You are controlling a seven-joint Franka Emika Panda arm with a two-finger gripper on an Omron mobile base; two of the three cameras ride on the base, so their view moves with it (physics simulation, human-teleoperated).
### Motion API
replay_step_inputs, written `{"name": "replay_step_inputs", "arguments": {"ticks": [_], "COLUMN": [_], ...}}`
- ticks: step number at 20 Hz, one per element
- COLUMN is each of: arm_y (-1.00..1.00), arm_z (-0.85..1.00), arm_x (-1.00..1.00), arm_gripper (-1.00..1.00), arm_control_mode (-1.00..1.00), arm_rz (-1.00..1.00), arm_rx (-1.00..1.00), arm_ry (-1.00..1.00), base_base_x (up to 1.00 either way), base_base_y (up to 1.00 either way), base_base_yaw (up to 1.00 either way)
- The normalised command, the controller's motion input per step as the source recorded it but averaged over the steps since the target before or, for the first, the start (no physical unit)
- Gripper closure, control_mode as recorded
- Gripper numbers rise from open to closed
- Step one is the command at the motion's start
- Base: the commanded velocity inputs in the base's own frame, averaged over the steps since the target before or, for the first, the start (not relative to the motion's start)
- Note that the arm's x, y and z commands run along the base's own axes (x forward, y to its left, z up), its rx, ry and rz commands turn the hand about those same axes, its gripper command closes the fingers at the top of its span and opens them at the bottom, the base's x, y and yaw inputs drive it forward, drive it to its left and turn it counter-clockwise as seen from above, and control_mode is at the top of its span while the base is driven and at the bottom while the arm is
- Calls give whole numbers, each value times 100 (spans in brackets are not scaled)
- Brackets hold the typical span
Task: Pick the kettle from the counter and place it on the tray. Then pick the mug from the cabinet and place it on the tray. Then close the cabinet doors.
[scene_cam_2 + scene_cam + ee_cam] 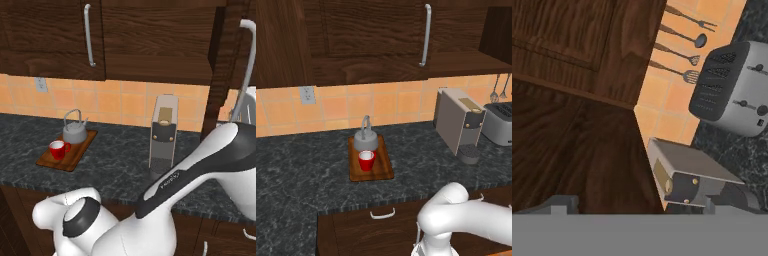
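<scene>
The grey kettle [365, 140] [74, 132] stands at the back of the wooden tray [383, 170] [75, 155] on the dark counter [296, 175]. Right in front of the kettle, on the same tray, is the red mug [367, 160] [58, 149]. Above, the cabinet's left door [371, 30] [50, 35] is shut, while the right door [498, 30] [227, 65] stands swung out. My gripper [644, 205] is open and empty, up by the wood panel of that right door [572, 40]. In the right base view my arm reaches toward the door's bar handle [247, 60].
A boxy coffee machine [458, 122] [164, 130] [687, 175] stands on the counter below the open door. A toaster [499, 122] [737, 90] is to its right. Utensils [682, 45] hang on the tiled wall. A drawer [381, 215] sits under the counter edge.
</scene>
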Motion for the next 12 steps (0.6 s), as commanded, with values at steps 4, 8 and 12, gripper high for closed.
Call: {"name": "replay_step_inputs", "arguments": {"ticks": [4, 8, 12], "arm_y": [77, 81, 80], "arm_z": [7, 2, 0], "arm_x": [0, 7, 18], "arm_gripper": [-100, -100, -100], "arm_control_mode": [-100, -100, -100], "arm_rz": [4, 1, 1], "arm_rx": [-8, -5, -1], "arm_ry": [0, 0, 0], "base_base_x": [0, 0, 0], "base_base_y": [0, 0, 0], "base_base_yaw": [0, 0, 0]}}
